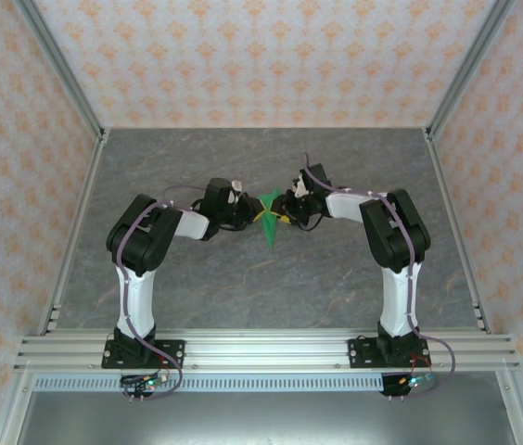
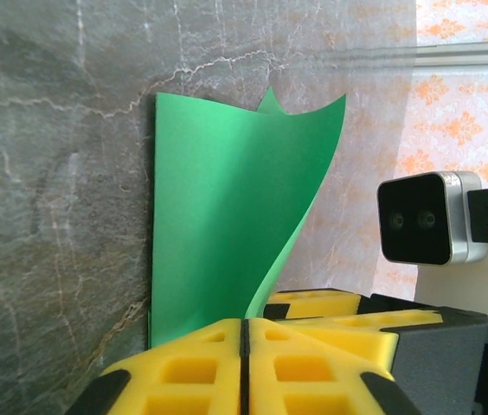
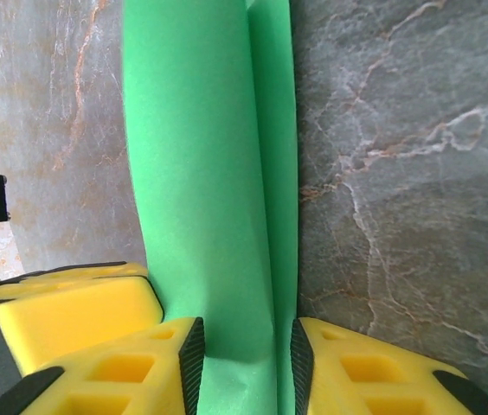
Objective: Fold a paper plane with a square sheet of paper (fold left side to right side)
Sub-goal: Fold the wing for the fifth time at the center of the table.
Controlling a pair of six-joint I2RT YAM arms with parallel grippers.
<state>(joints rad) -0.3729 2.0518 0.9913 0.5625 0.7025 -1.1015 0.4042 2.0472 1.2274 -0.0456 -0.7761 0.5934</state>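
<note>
Yellow left gripper fingers, pressed together, pinch the curled green paper; the right gripper stands spread, straddling it over the grey desk.

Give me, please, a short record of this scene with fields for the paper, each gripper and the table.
paper: one bright green sheet, partly flat on the table, one side curling up off it, fold not yet pressed flat
left gripper: fingers closed together, at the near edge of the sheet
right gripper: fingers apart, the sheet running between them; whether they press it cannot be told
position: both grippers meet over the middle of the table, the sheet between them
table: grey marbled surface
</note>
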